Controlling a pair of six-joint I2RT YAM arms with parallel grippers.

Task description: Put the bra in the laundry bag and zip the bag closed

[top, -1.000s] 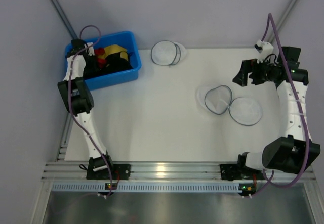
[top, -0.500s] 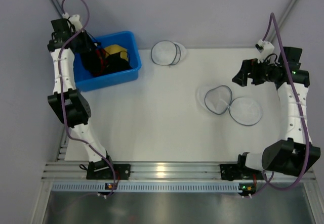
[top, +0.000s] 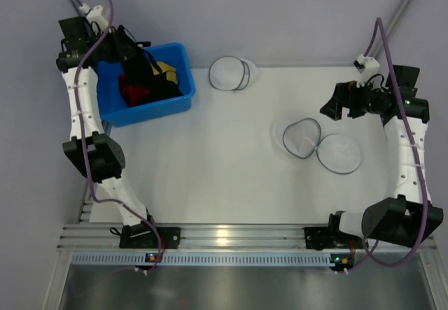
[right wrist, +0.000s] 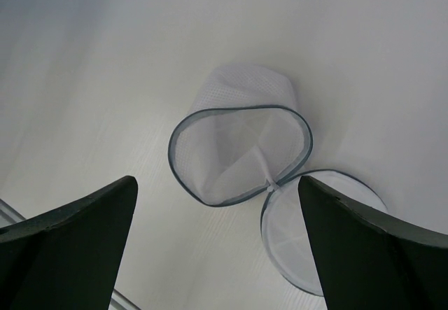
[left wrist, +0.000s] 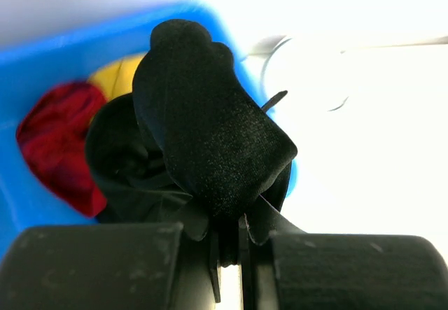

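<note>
My left gripper (top: 135, 56) is shut on the black bra (top: 149, 77) and holds it lifted above the blue bin (top: 162, 104). In the left wrist view the bra (left wrist: 210, 135) bulges out from the closed left gripper (left wrist: 227, 243). The laundry bag (top: 302, 138) lies open on the table at the right, its second half (top: 339, 154) flat beside it. My right gripper (top: 330, 107) is open and empty, hovering above and just behind the bag. The right wrist view shows the bag (right wrist: 241, 152) below, between the spread fingers (right wrist: 70, 243).
The blue bin at the back left holds a red garment (top: 129, 89) and a yellow-and-black garment (top: 166, 67). A whiter round mesh case (top: 229, 73) lies at the back centre. Grey walls close in the back and sides.
My left arm has risen out of the bin and swung back and up, lifting the black bra with it. The right arm has barely moved.
</note>
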